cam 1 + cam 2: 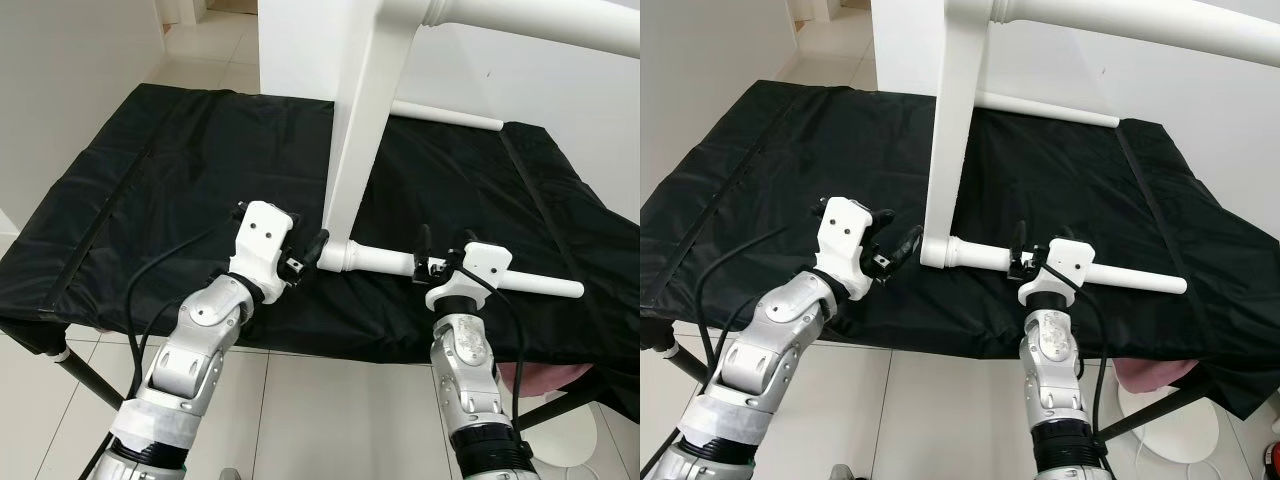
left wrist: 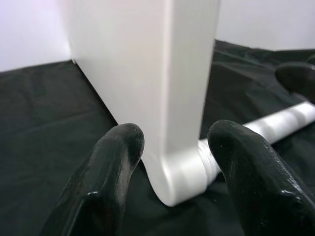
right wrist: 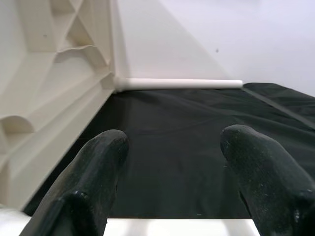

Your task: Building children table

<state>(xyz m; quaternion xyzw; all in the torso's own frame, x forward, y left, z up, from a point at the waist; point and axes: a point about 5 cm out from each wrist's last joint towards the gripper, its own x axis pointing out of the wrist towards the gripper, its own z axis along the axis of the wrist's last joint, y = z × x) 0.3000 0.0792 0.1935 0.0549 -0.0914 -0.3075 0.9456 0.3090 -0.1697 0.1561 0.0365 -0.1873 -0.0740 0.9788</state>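
Note:
The white child's tabletop (image 1: 365,130) stands on its edge on the black-covered work table (image 1: 150,200). A white round leg (image 1: 520,283) sticks out sideways from its lower near corner and lies along the cloth. A second leg (image 1: 445,115) lies farther back, and a third (image 1: 540,20) juts out at the top. My left gripper (image 1: 308,252) is open, one finger on each side of the panel's lower corner (image 2: 172,182). My right gripper (image 1: 430,260) is open and sits over the near leg (image 3: 147,227), both fingers (image 3: 93,172) reaching across above it.
The black cloth hangs over the work table's front edge, close to both my arms. A dark metal table leg (image 1: 85,375) slants down at the lower left. White wall rises behind. A pink object (image 1: 540,375) and a white round thing (image 1: 1170,420) lie on the tiled floor.

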